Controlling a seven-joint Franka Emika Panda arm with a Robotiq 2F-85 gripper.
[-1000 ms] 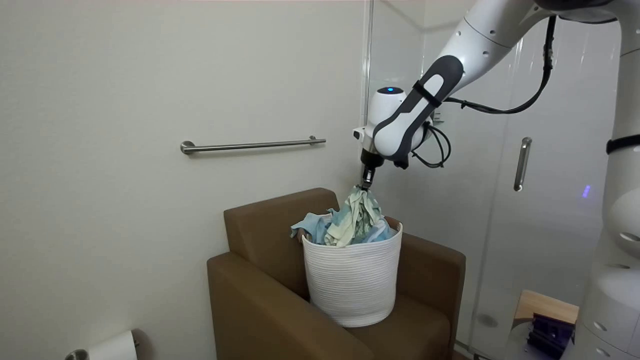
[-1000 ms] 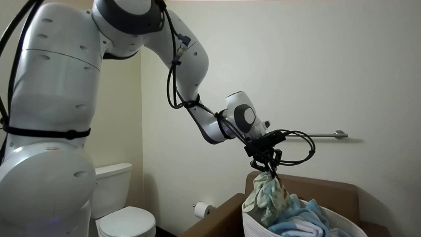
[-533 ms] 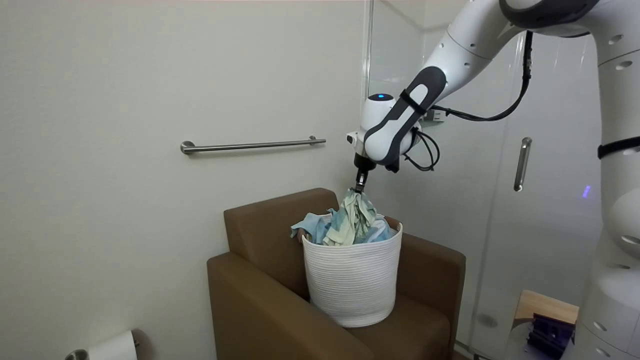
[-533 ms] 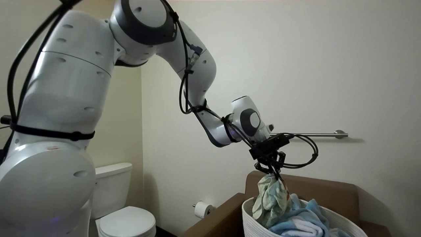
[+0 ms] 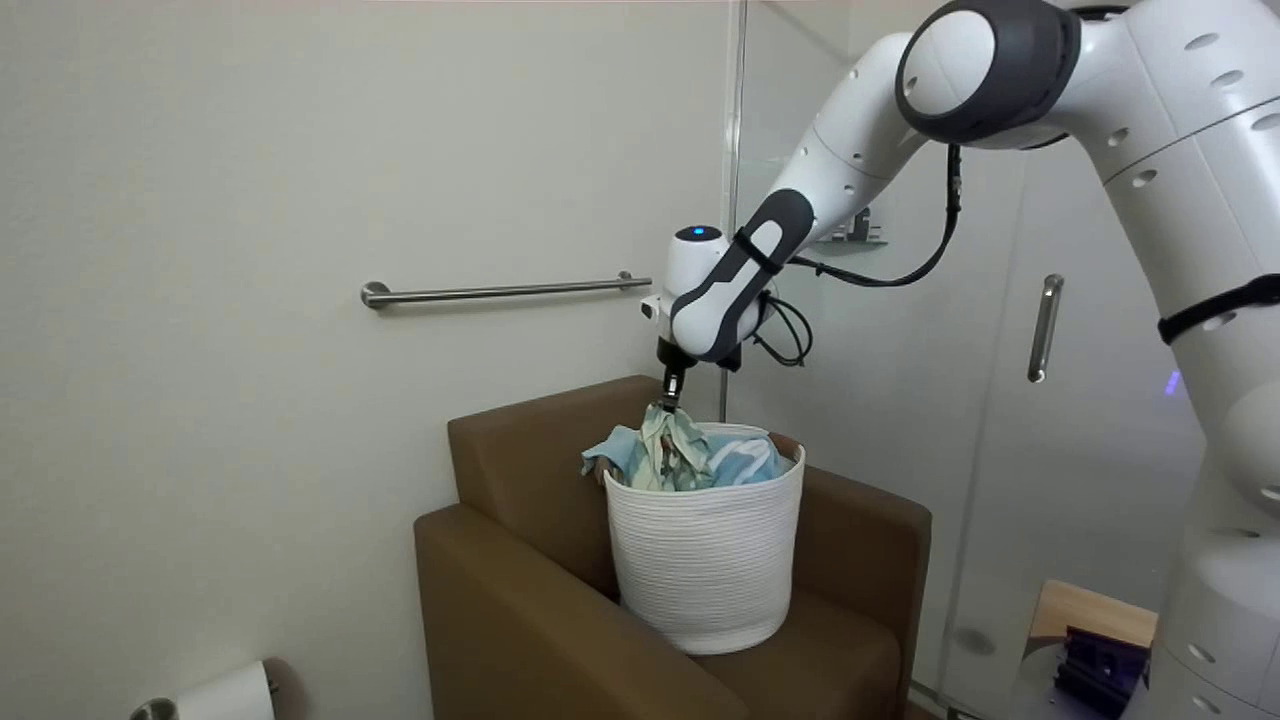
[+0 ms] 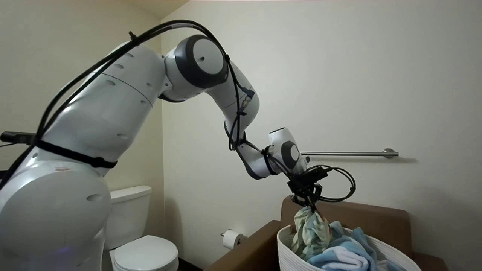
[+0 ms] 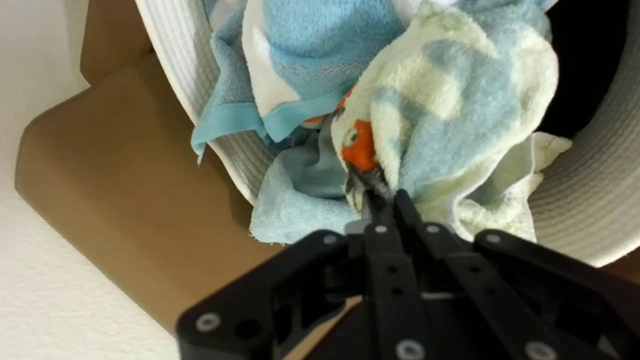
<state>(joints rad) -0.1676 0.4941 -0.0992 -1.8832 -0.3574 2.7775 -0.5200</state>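
My gripper (image 7: 387,197) points down over a white woven basket (image 5: 705,560), jaws closed together on a pinched fold of patterned towel (image 7: 450,100). This towel is pale yellow-green and blue with an orange patch, and it hangs bunched beneath the fingertips in both exterior views. Its lower part sits inside the basket, below the rim. Beside it lie blue and white towels (image 6: 346,252), one draping over the basket's edge. In the wrist view a light blue cloth corner (image 7: 305,215) lies just left of the fingers. The basket's bottom is hidden.
The basket stands on the seat of a brown armchair (image 5: 540,590). A metal bar (image 5: 500,292) is fixed to the wall behind. A glass door with a handle (image 5: 1045,328), a toilet (image 6: 145,252) and a paper roll (image 6: 231,239) are around.
The arm has reached forward and lowered, carrying the held patterned towel down and, in an exterior view, leftward across the basket. More of the blue towels behind it shows. The grip stays closed.
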